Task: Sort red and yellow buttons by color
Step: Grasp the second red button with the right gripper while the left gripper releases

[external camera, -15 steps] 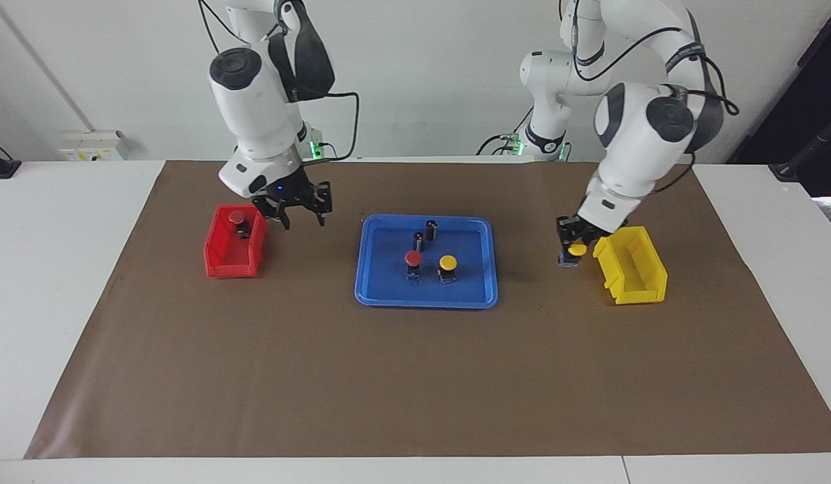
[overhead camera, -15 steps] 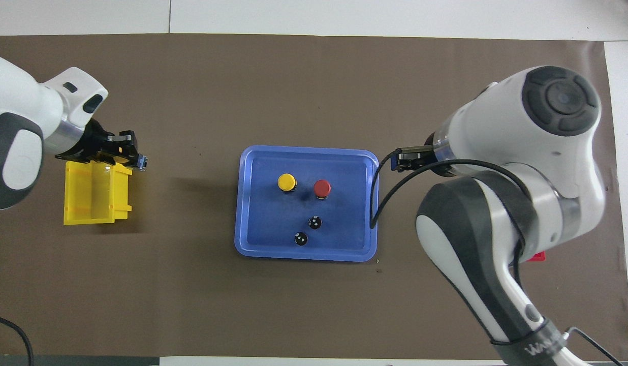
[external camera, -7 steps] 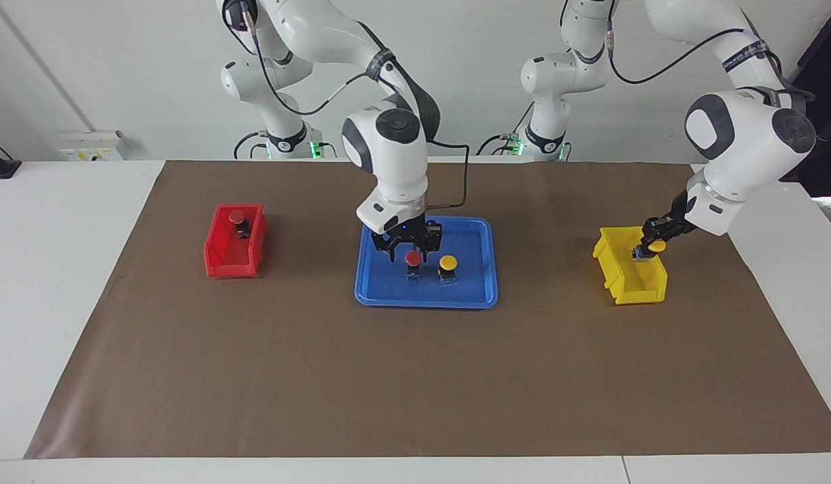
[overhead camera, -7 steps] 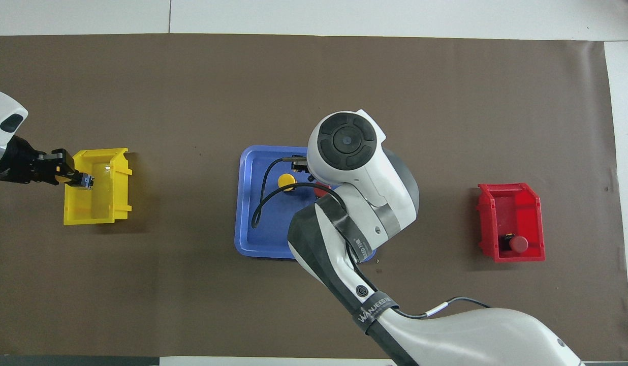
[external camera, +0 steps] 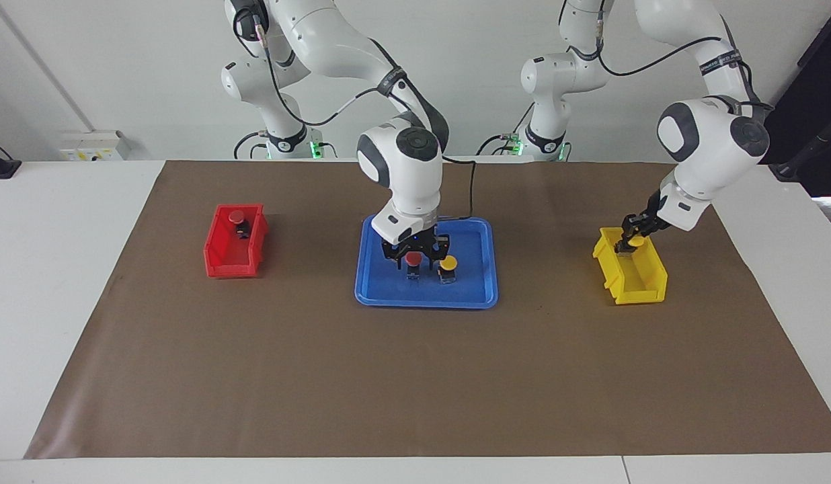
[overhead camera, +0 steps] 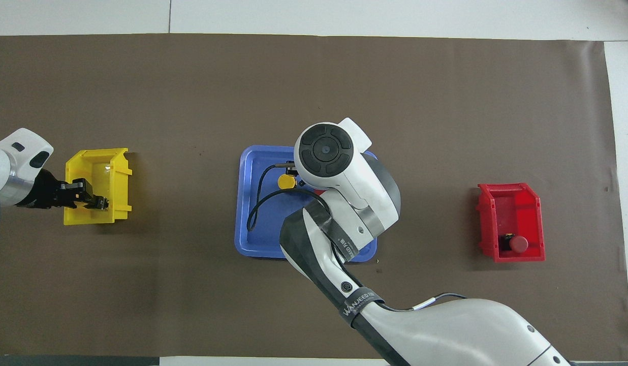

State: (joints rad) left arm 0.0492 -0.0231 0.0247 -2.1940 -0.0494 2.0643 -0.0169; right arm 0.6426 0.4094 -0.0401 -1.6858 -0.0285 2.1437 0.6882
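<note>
We take the blue tray [external camera: 372, 286] in the middle of the desk [external camera: 415, 376] as our landmark. Our right claw [external camera: 415, 259] is above the tray near the red button [external camera: 413, 256], fingers part-spread; they are not yet down around it. The yellow button [external camera: 447, 263] stands just beside it, toward the left arm's end of the tray. To do this pickup well, we should close squarely on the red button, keep the fingers off its yellow neighbour, and lift straight up before swinging toward the red bin [external camera: 222, 263], which sits off the tray toward the right arm's end and already holds one red button [external camera: 236, 217].

Our left claw [external camera: 625, 243] is in the yellow bin [external camera: 641, 282], off the tray toward the left arm's end, clamped on another yellow button [external camera: 632, 239]. We should release it low inside the walls so it cannot bounce out.
</note>
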